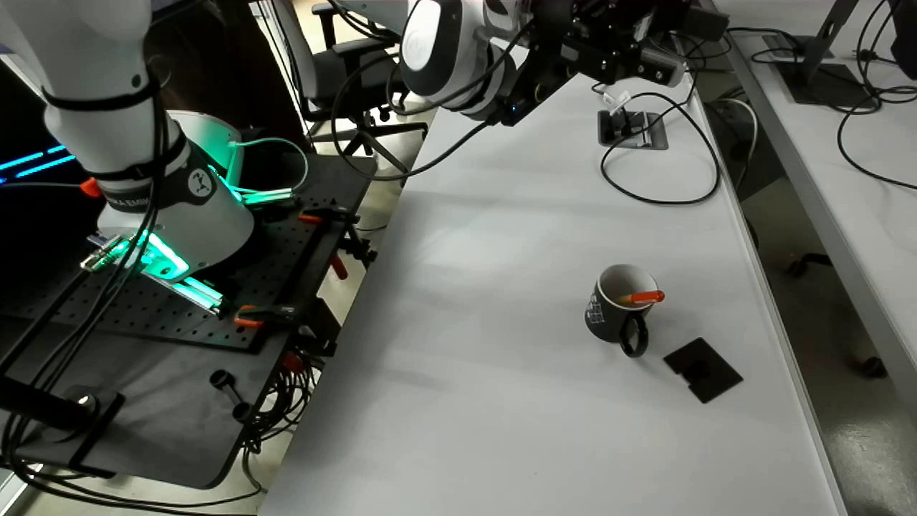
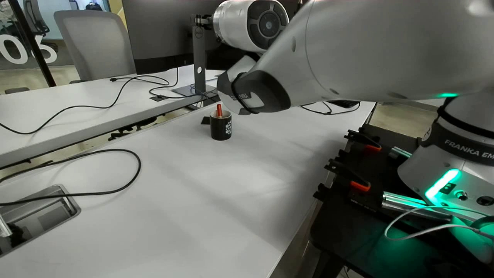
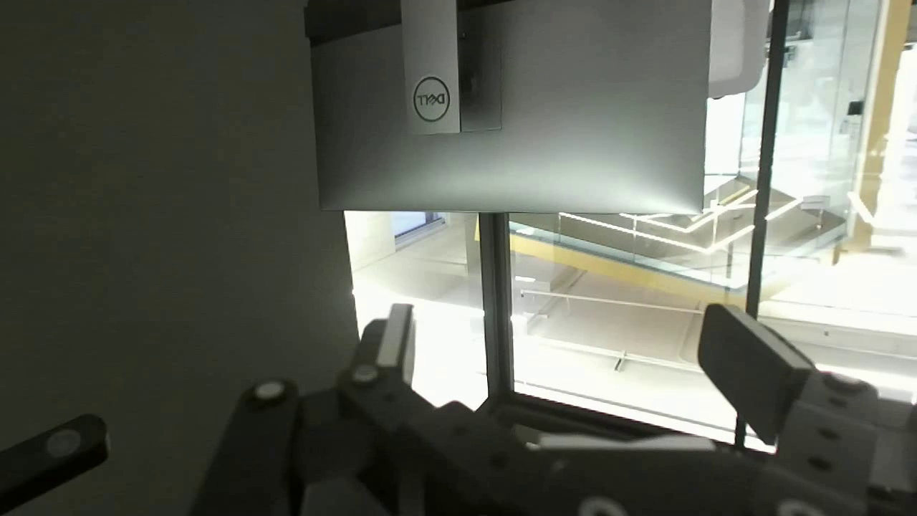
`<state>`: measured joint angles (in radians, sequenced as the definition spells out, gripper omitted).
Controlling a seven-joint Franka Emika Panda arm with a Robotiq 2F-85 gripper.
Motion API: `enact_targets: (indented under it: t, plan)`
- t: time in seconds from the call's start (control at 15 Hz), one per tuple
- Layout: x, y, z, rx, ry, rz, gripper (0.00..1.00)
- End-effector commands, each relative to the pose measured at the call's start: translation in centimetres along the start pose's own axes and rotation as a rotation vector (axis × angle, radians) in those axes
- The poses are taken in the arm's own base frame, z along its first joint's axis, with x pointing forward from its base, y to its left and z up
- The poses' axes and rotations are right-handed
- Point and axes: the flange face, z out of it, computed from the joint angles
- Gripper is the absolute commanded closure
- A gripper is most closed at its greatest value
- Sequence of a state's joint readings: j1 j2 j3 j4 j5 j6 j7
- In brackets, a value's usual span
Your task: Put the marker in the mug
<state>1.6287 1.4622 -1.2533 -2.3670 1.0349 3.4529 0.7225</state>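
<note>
Marker (image 1: 641, 297) into mug (image 1: 610, 324): done, as I judge it; I see no step left.
Marker's look: slim, tilted inside the mug, red-orange end poking above the rim, paler farther in.
Gripper (image 3: 569, 351): I have it spread wide, holding nothing, well apart from the mug.

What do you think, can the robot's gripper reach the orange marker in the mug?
Probably yes, but it must swing over first. The gripper is open and raised away from the mug. The orange end of the marker pokes out of the top, and nothing seems to cover it.
</note>
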Motion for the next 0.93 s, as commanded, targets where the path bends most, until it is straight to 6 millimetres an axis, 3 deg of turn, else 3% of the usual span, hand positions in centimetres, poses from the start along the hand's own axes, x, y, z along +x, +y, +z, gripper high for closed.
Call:
enact_targets:
  t: [0.0, 0.53, 0.87]
  plan:
    - [0.3, 0.1, 0.2, -0.008, -0.007, 0.005, 0.00]
    - [3.4, -0.5, 0.2, 0.010, -0.026, -0.028, 0.00]
    - [7.4, 0.9, 0.6, -0.022, 0.056, -0.002, 0.00]
